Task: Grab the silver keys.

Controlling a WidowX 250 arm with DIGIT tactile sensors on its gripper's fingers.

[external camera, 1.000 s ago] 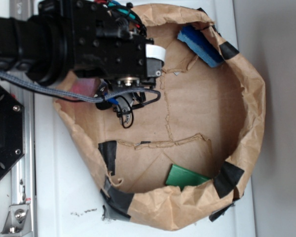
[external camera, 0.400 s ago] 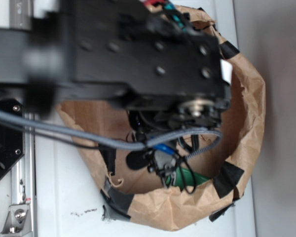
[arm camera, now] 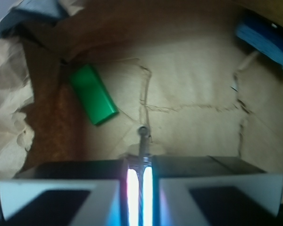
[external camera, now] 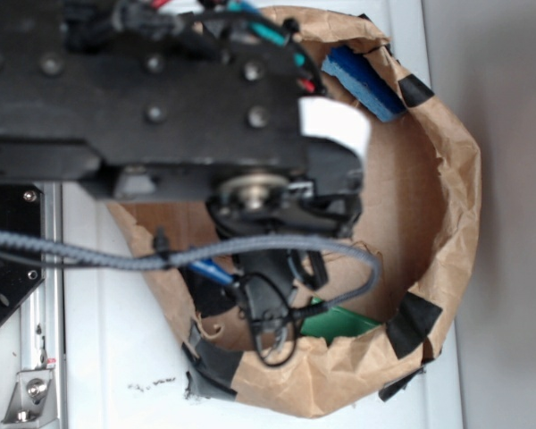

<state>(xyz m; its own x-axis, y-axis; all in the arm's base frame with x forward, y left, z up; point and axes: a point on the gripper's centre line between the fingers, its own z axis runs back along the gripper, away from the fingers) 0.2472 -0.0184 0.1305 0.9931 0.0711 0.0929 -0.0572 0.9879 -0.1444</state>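
Claw (arm camera: 140, 175) drawn in narrow, the two pads nearly meeting; a thin grey metal piece is pinched between them and pokes out toward 12 o'clock in the wrist view; I take this for part of the silver keys (arm camera: 142, 141), held clear above the paper floor; in the exterior view a dark loop and dangling bits hang below the wrist at about 6 o'clock, my own cable, not the rings. Handling judgement: light, stiff, slick metal on loose links; the bunch will swing and may slip if caught by one blade only; a grip across the rings or several blades at once would be surer. Green block (arm camera: 93, 94) lies at 10 o'clock from the claw, apart from it; blue block (arm camera: 266, 40) at 2 o'clock by the wall of the paper bag (external camera: 456, 179). Hidden: the arm covers most of the bag floor in the exterior view; how many keys are caught cannot be told.
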